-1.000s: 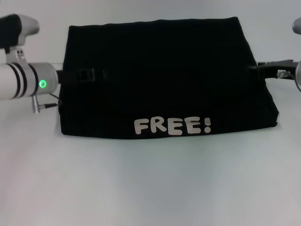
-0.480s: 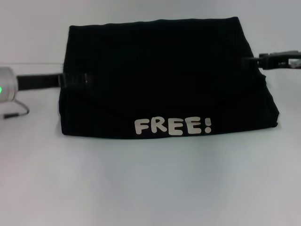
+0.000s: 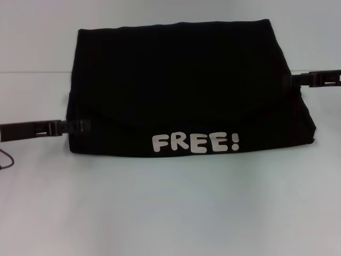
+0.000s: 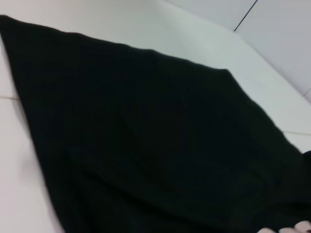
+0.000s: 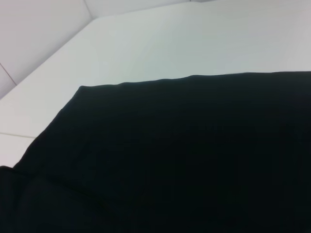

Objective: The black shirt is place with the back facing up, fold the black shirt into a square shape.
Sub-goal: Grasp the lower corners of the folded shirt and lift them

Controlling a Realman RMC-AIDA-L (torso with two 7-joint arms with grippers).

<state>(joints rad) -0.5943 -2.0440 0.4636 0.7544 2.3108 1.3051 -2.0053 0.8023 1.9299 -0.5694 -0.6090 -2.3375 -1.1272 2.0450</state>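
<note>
Black shirt [image 3: 186, 85] lies folded, left end effector [image 3: 80, 126] and right end effector [image 3: 298, 79] at its edges.

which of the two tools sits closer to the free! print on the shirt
The left tool, at the black shirt's near left edge, level with the lower fold. The right tool sits farther back along the right edge.

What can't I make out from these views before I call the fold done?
- Left hand: head view, tips dark against the black shirt, so open or shut is unreadable.
- Right hand: same, and cut off by the frame edge.
- Both wrist views: only shirt and table; no fingers shown.
</note>
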